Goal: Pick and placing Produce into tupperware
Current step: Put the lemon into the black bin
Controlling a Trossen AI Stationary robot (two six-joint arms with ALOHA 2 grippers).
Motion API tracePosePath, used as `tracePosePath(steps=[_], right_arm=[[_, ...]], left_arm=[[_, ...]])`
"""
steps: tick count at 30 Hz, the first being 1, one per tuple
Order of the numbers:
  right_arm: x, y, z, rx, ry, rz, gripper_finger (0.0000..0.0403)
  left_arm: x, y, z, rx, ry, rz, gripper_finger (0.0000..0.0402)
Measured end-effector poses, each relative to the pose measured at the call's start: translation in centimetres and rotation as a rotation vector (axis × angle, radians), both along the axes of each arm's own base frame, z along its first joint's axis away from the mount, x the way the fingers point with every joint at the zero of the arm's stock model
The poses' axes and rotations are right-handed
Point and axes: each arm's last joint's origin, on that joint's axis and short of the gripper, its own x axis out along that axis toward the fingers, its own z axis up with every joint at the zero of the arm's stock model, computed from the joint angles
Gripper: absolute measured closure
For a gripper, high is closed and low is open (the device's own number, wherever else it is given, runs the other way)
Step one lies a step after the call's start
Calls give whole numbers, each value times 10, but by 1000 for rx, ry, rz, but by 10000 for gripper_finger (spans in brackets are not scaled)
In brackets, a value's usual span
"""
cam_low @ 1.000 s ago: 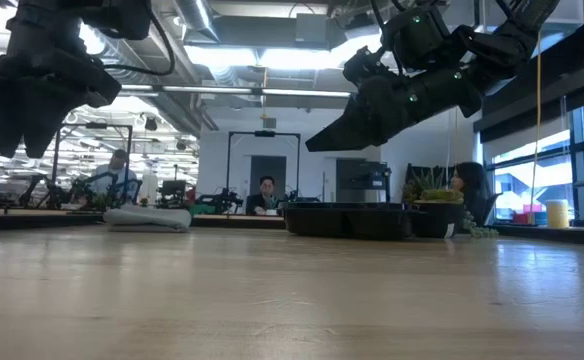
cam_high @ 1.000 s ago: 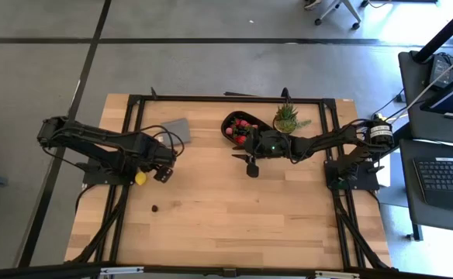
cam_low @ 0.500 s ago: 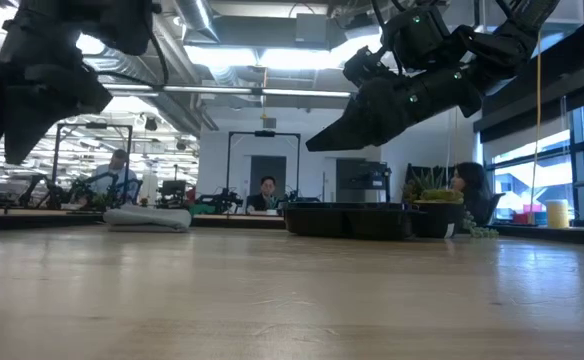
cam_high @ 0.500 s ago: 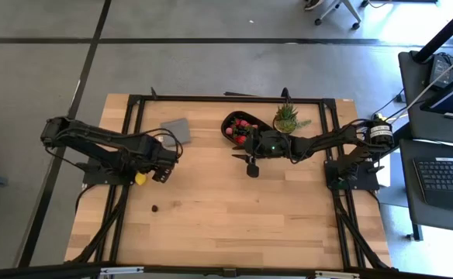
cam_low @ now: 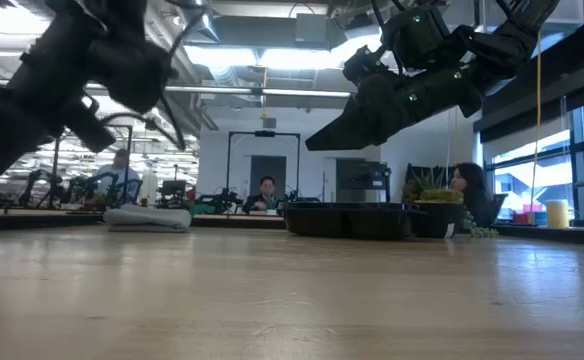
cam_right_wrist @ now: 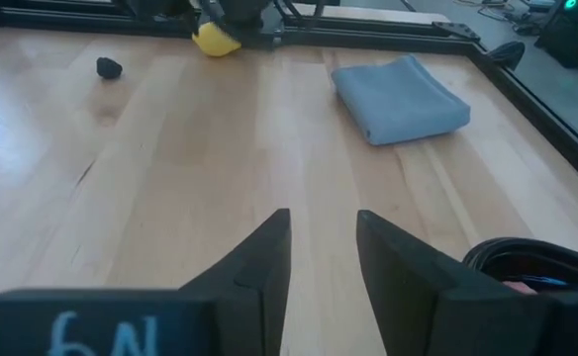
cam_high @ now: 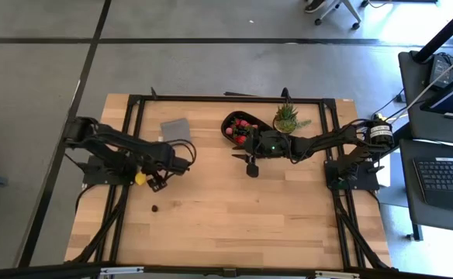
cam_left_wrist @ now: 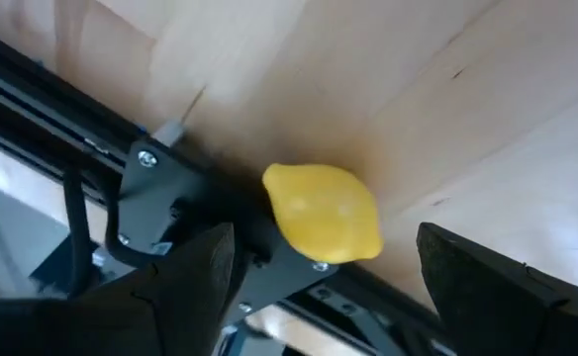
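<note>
Yellow lemon (cam_left_wrist: pixel 323 213) lies between the wide-open, empty left claw (cam_left_wrist: pixel 324 287) fingers at the surface edge; long axis crosswise.

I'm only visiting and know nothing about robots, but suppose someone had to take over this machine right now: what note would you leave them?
Left gripper: open, empty, hovering at the lemon by the table's left edge.
Right gripper: empty, fingers a little apart, waiting above the table just in front of the tray.
Done: several red fruits are in the tray, next to the potted plant.
Left: the lemon, and a dark berry lying nearer the front of the table. Neither is gripped yet.
A grey cloth lies behind the left arm; it is not part of the job.
</note>
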Motion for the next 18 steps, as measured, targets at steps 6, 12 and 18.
tracePosePath(steps=[6,12,18], right_arm=[[0,0,0,24,-2,-9,282],[0,0,0,26,-2,-10,283],[0,0,0,26,-2,-10,283]], left_arm=[[5,-2,-16,-30,122,20,94],[8,-2,-26,-26,177,35,94],[9,-3,-31,-40,198,74,94]])
